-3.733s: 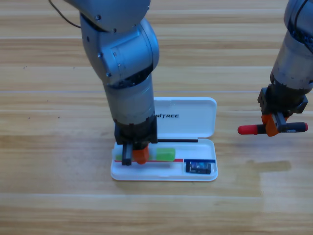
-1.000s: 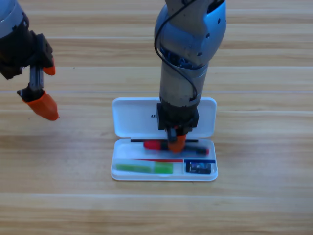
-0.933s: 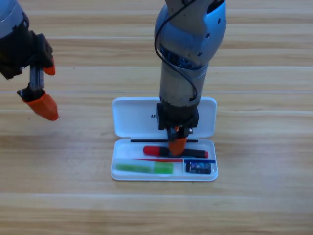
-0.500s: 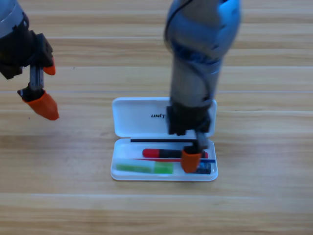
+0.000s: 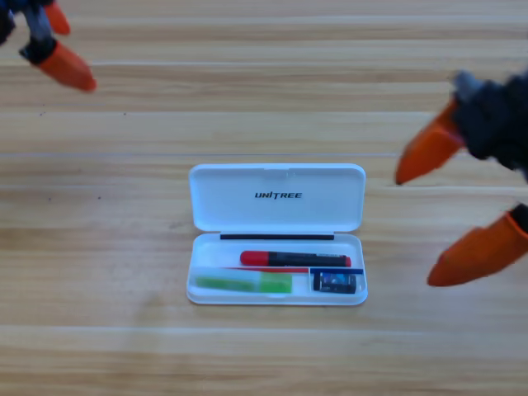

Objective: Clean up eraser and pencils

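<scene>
The white case (image 5: 276, 173) lies open at the table's middle. In its tray the black pencil with the red end (image 5: 293, 259) rests along the upper row. Below it at the left lies the light green pencil (image 5: 242, 283), and the small dark eraser (image 5: 334, 283) sits in the right corner. My right gripper (image 5: 441, 219) hangs large at the right edge, well clear of the case, open with its orange jaws spread wide and nothing between them. At the top left corner my left gripper (image 5: 59, 43) is partly cut off and open.
The case's lid (image 5: 276, 198) stands raised behind the tray, printed with UNITREE. Wooden table (image 5: 124, 330) surrounds the case on all sides.
The right arm has let go of the black pencil in the tray and drawn back to the right edge, jaws open. The left gripper has pulled up toward the top left corner.
</scene>
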Robot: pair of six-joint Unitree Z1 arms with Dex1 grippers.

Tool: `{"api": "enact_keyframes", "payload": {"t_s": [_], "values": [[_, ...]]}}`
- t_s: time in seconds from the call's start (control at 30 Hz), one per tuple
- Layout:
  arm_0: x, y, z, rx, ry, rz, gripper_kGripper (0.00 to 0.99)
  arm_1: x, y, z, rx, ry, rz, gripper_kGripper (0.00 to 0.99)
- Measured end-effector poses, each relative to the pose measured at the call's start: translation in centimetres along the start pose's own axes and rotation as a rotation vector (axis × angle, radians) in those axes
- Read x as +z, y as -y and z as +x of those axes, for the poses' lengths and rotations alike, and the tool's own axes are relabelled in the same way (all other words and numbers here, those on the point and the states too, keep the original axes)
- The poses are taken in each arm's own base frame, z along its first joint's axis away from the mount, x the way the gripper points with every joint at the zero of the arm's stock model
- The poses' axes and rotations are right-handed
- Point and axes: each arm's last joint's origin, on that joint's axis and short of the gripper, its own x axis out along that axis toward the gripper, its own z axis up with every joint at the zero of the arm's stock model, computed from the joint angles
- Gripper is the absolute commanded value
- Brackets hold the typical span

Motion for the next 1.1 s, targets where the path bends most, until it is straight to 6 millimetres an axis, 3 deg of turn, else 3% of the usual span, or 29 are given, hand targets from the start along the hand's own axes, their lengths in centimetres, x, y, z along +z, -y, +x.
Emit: {"api": "enact_keyframes", "payload": {"t_s": [0.1,0.3,0.43,0.87,1.1], "values": [[-0.4,-1.6,0.2,0.015,0.052,-0.029,0.824,-1.2,-1.0,-0.8,-0.030,0.049,0.013,0.960],[0.1,-3.5,2.6,-0.018,0.085,-0.038,0.472,-1.1,-1.8,-2.2,-0.014,0.121,0.042,0.962],[0.4,-4.3,4.5,-0.036,0.101,-0.010,0.000,-1.0,-2.3,-2.8,0.012,0.167,0.059,0.962],[2.8,-3.1,9.4,-0.114,0.139,0.080,0.000,-1.7,-2.5,-2.1,0.030,0.149,0.071,0.962],[4.2,-1.5,14.3,-0.199,0.145,0.112,0.000,-1.6,-2.4,-2.1,0.027,0.155,0.069,0.962]]}}
